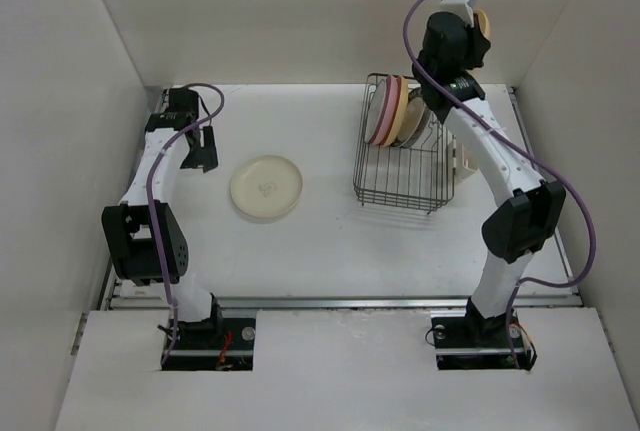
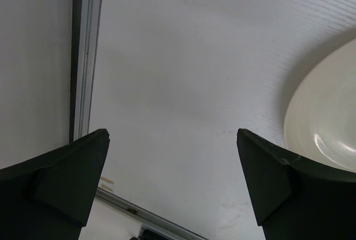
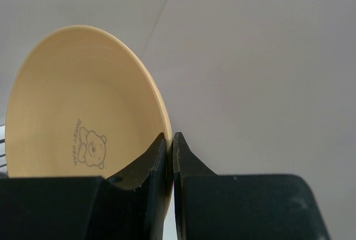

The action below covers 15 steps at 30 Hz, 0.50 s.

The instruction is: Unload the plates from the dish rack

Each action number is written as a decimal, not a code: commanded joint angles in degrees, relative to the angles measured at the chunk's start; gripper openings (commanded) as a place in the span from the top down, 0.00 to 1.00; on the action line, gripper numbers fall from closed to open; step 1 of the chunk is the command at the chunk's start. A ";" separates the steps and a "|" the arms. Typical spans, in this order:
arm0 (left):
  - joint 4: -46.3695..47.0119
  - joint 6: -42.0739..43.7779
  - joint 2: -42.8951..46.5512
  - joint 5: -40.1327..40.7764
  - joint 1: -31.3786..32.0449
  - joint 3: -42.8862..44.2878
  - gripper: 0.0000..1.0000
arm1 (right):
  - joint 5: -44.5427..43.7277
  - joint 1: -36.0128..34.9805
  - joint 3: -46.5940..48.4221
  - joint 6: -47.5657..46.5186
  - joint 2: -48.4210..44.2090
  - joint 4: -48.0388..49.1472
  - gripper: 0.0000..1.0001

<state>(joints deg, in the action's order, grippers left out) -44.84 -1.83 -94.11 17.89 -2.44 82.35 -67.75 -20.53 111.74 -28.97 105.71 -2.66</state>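
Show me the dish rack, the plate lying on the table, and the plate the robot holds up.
Dish rack (image 1: 400,176): top external view, its bare wire floor.
Cream plate (image 1: 266,187): top external view, its centre.
Yellow plate (image 3: 83,101): right wrist view, its inner face.

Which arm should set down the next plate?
The robot's right. The right hand pinches the rim of a yellow round plate, clear of the dark wire dish rack; the left hand is open, empty.

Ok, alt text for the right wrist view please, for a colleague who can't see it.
The black right gripper is pinched shut on the rim of a round pale yellow plate, held on edge. A small grey bear drawing with lettering is printed on its face, and a plain pale wall fills the background.
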 commanded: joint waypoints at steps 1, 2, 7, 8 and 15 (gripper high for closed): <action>-1.74 0.42 -0.11 1.09 0.06 3.08 0.01 | 2.86 -5.03 2.95 0.75 -4.10 -0.23 1.00; -1.74 0.94 -0.11 1.09 0.06 3.61 0.01 | 5.23 -6.35 2.95 4.93 -4.11 -2.51 1.00; -2.36 3.14 1.20 -4.52 0.06 4.84 0.00 | 38.27 -13.03 3.59 24.37 -4.64 -17.20 1.00; -2.36 3.67 1.20 -5.66 0.06 4.84 0.00 | 43.87 -13.65 1.74 26.40 -4.64 -15.64 1.00; -2.89 3.67 1.82 -6.90 0.06 3.79 0.00 | 67.55 -20.24 -4.43 33.98 4.65 -9.12 1.00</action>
<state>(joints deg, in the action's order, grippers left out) -46.37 0.99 -94.32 12.21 -2.44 84.90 -14.81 -39.27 107.72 -1.21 105.58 -14.52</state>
